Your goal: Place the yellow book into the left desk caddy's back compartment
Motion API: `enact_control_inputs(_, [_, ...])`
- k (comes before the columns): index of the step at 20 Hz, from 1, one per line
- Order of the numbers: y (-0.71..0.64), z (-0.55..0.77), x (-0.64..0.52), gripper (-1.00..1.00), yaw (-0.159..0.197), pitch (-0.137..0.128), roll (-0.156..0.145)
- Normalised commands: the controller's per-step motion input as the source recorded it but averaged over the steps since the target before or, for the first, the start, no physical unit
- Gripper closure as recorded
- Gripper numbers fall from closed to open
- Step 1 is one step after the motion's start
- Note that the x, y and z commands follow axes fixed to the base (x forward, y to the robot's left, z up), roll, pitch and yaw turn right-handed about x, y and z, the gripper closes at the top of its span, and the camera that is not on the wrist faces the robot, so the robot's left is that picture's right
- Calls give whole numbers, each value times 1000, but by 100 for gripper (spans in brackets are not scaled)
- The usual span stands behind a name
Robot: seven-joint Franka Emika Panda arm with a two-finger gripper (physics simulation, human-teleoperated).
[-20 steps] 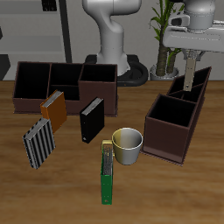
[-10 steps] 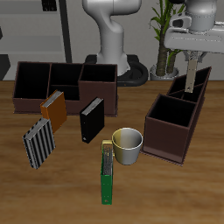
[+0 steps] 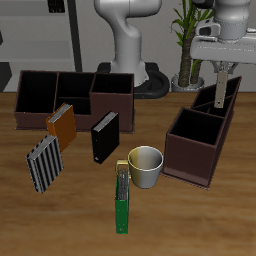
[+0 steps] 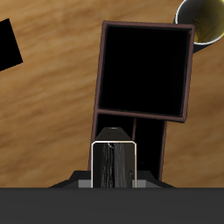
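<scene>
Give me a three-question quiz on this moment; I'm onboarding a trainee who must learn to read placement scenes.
1. True or false: the yellow book already lies flat on the table.
2. What is the gripper holding?
3. The book hangs above the left desk caddy's A) back compartment B) front compartment C) outside wall.

Key: 1 false, it hangs upright in the gripper. 2 The yellow book. 3 A.
</scene>
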Motion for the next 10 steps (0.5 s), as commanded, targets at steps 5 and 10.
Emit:
enact_control_inputs(5, [-1,-81,22,100,3,-5,1])
enact_control_inputs(10, [-25,-82,7,100,-12,-7,-11])
